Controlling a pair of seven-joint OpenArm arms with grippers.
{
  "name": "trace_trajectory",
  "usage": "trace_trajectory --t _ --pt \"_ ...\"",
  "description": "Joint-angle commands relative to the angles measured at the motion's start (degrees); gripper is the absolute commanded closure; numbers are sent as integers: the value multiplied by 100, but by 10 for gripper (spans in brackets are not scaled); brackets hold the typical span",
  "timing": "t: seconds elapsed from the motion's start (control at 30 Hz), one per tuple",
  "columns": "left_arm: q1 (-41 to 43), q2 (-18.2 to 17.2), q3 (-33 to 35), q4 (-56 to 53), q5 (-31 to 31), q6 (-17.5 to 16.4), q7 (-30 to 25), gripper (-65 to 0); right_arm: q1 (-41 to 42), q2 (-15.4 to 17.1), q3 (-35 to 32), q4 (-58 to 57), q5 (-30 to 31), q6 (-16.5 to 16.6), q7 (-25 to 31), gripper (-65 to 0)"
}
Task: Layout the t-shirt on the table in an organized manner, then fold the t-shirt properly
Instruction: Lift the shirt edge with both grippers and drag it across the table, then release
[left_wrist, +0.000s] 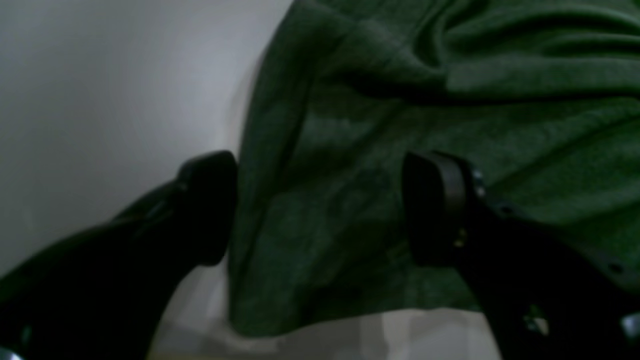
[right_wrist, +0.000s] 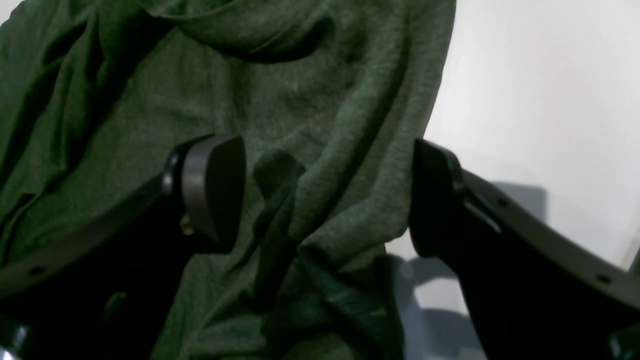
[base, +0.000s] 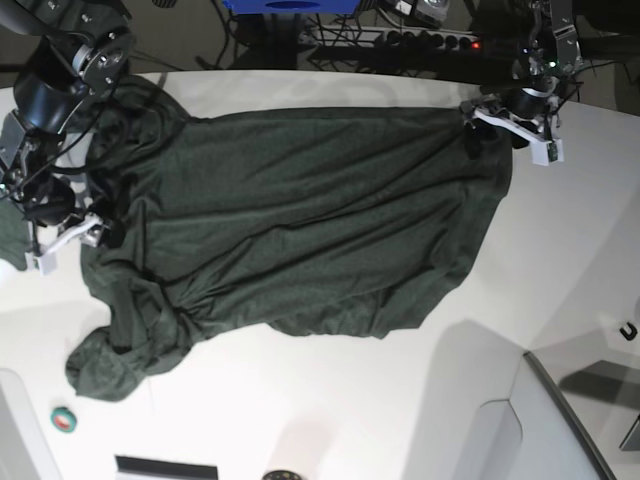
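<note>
I am in the laying-out stage: the t-shirt (base: 300, 220) lies spread across the middle of the white counter (base: 330, 400), fairly flat through the body but bunched and rumpled at the end toward the base view's left, where a lump of cloth sags toward the near edge. To do this step well, I judge each gripper should pinch only the top edge of fabric at its own corner, lift just enough to clear the counter, and pull outward evenly so the wrinkles run out without dragging the whole garment sideways. The left gripper (left_wrist: 320, 210) stands released, its jaws wide apart, one over the cloth and the other over bare counter, straddling the shirt's edge at the far corner on the base view's right. The right gripper (right_wrist: 327, 195) is likewise released, jaws spread around a raised fold at the shirt's border, with cloth between them but nothing clamped. A small green roll (base: 64, 419) lies near the counter's front-left corner.
</note>
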Motion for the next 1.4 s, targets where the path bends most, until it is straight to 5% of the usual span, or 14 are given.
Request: trace_trajectory --t 0.0,0.13,0.23,0.3,0.33,0.53,0.67,0.93,1.13,1.37 --pt "76 53 179 -86 -24 -54 425 -438 -27 19 -10 -13 -256 -58 -347 -453" --pt "32 71 372 -341 -24 -54 416 -207 -27 19 -10 -13 -256 -58 -338 -440" --pt "32 71 346 -314 -24 -54 407 0 -27 19 -10 -13 -256 -58 -356 -239" --pt "14 53 320 -314 -24 -54 407 0 -18 19 -10 -13 -256 -58 -365 -39" --pt "-47 53 267 -305 -24 -54 416 0 -18 19 -10 -13 -256 -58 -365 0" --pt "-74 -88 188 600 -6 -54 609 0 -203 106 -19 497 -256 -58 -690 -3" --pt "199 -184 -67 1752 20 -54 1181 0 -625 80 -19 1947 -256 -58 -1261 -5" --pt "1183 -413 -445 3158 20 -54 1242 0 -1838 19 -19 4725 -238 -58 -2633 -5" --pt "1658 -422 -436 3440 20 -54 1242 0 -2559 -228 -353 6062 -238 -58 -2712 -5" --pt "946 -589 -208 3484 11 -54 1620 0 -2040 -201 -959 6009 -256 -58 -2712 -5"
